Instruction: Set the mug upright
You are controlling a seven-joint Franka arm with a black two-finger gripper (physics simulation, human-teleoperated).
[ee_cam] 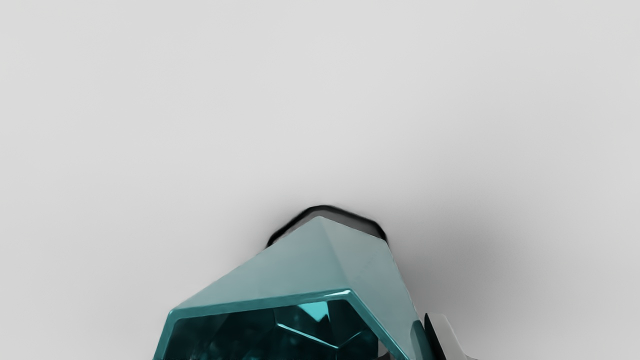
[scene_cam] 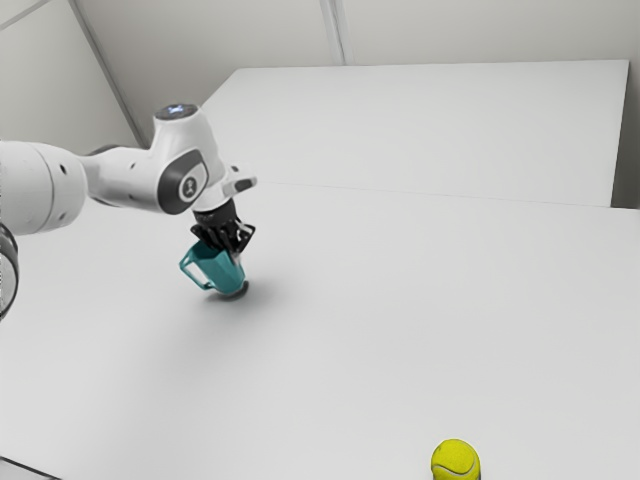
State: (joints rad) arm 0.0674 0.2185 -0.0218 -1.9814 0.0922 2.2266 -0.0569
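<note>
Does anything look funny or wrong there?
Yes, the teal mug is tipped: its open top leans toward the exterior view's left, though mugs normally stand straight. My gripper holds it by its wall. I see no spill.

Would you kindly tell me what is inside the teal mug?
Inside the mug, the wrist view shows dark, faceted walls with a bright patch, and what looks like part of a pincer finger near one side. The picture's edge hides the rest.
</note>
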